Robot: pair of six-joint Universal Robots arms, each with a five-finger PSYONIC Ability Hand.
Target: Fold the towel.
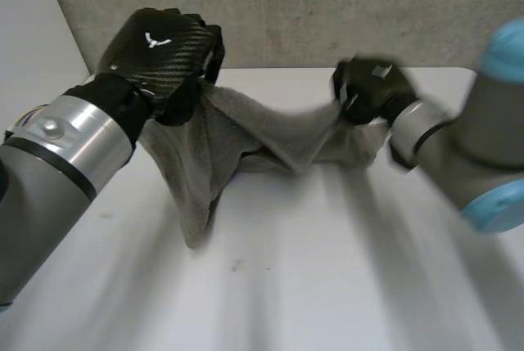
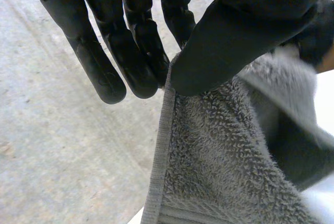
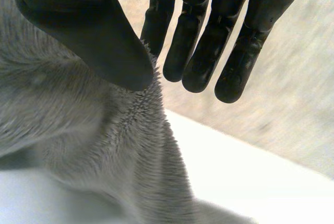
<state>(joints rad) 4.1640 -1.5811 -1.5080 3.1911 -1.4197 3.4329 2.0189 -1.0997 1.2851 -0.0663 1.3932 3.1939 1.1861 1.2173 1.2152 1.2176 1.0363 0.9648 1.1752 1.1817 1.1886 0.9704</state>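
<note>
Towel is up off the table at two pts: grey terry, slung btwn my hands w/ the middle sagging. A long tail hangs under the left hand down to about the tabletop, and the far part hangs only a short way below the right hand.

Left wrist view: thumb clamps the hemmed edge against straight fingers, so it's a pinch at the hem. Prob near a corner, can't confirm.

Right wrist view: same story. Thumb presses the pile against the nearest of the straight fingers; the outer fingers touch nothing.

Why held like this, my read: both hands are raised and apart so the edge btwn them pulls out and the rest hangs free, letting gravity flatten it before one half is laid over the other. Left sits higher than right, hence the lopsided drape.

Fold not yet made. Cloth is twisted in the middle, so I judge this the lift-and-spread step, early on.

Risk: thin pinch grips, so a jerk could slip the hem out.
</note>
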